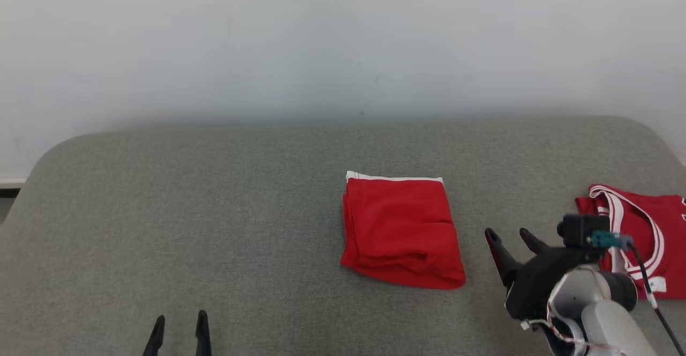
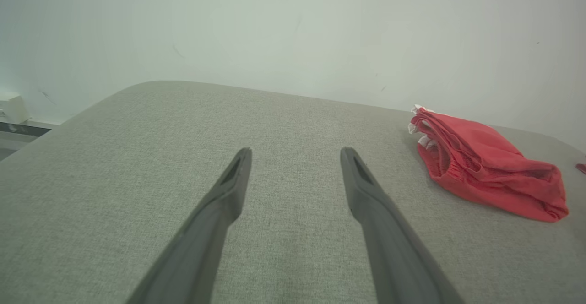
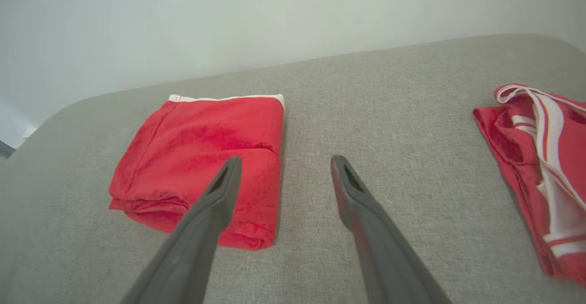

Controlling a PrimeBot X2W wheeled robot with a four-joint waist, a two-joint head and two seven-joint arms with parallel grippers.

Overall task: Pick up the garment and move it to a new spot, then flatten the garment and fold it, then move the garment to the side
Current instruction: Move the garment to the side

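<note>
The garment [image 1: 402, 232] lies a little right of the middle of the head view, on a grey fabric surface [image 1: 214, 211] with rounded far corners. It is bright red and folded into a compact, nearly square packet. A thin white band runs along its far edge, toward the top of the frame. Its top layer is fairly smooth, with one soft crease crossing the right half. The near edge is thicker and rounded, where several layers bunch into a roll. In the left wrist view its stacked layers show along the side, with bits of white at the far corner.

The right gripper [image 1: 508, 232] sits at the lower right of the head view, just to the right of the garment and apart from it, with its jaws spread wide and nothing between them. In the right wrist view one finger crosses in front of the garment's near right corner. I cannot tell from there whether it touches the cloth.

The left gripper [image 1: 180, 317] shows at the lower left, well apart from the garment, its jaws also apart and empty.

A striped top [image 1: 638, 238], red with white trim, lies rumpled at the right edge of the frame. A pale wall [image 1: 321, 39] fills the upper part.
</note>
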